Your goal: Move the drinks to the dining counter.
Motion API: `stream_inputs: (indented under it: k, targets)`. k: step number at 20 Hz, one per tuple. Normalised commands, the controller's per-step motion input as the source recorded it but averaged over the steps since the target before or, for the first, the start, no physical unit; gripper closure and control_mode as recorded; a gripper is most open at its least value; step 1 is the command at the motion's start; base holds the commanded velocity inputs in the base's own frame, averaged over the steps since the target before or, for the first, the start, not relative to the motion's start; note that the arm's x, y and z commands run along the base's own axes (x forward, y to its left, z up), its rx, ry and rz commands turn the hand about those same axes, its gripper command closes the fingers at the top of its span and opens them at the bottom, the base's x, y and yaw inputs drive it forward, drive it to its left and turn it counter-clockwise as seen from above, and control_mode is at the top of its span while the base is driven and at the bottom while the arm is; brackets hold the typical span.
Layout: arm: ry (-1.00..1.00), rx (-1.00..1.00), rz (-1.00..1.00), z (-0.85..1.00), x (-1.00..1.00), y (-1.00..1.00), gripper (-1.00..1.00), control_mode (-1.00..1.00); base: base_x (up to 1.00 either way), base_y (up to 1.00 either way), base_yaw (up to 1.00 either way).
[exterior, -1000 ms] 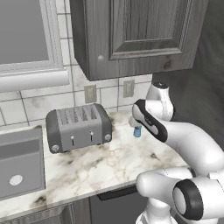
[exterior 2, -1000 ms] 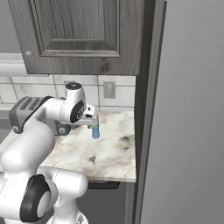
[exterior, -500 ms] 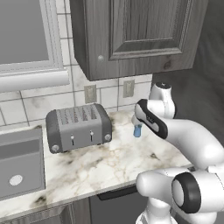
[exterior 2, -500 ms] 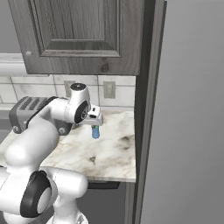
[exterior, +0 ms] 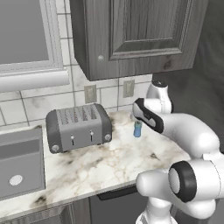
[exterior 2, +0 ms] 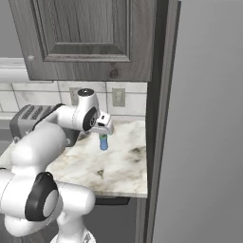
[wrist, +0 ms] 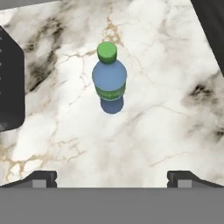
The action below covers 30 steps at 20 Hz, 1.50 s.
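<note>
A slim blue bottle (exterior: 138, 129) (exterior 2: 103, 142) with a green cap stands upright on the marble worktop (exterior: 100, 162), near the back wall and right of the toaster. In the hand view the bottle (wrist: 109, 78) lies ahead of my gripper (wrist: 112, 179), which hangs above it. The two fingertips (wrist: 43, 177) are spread wide with nothing between them, so the gripper is open. From the right base view my hand (exterior 2: 101, 126) sits just over the bottle's cap. The teal cup and the dining counter are out of view.
A grey toaster (exterior: 78, 127) (wrist: 8, 78) stands left of the bottle. Dark upper cabinets (exterior: 131, 35) hang low over the worktop. A tall dark panel (exterior 2: 159, 118) bounds the worktop on the right. A grey sink basin (exterior: 19, 162) lies at far left.
My hand has crept slightly right and up in the right base view. The bottle has stayed where it was.
</note>
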Motion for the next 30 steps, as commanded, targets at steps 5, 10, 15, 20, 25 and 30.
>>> stream_inputs:
  k: [5,10,15,20,25,30]
  targets:
    - [0.0,0.0,0.0,0.0,0.49,0.0,-1.0,-1.0,0.0,0.0,0.0]
    - [0.0,0.0,0.0,0.0,0.35,0.0,-1.0,-1.0,0.0,0.0,0.0]
    - [0.0,0.0,0.0,0.0,0.29,0.0,-1.0,-1.0,0.0,0.0,0.0]
    - [0.0,0.0,0.0,-0.04,0.26,0.0,-1.0,-1.0,0.0,0.0,0.0]
    - [0.0,0.0,0.0,-0.14,0.21,0.0,-1.0,-1.0,0.0,0.0,0.0]
    - [0.0,0.0,0.0,-0.13,0.08,0.0,-1.0,-1.0,0.0,0.0,0.0]
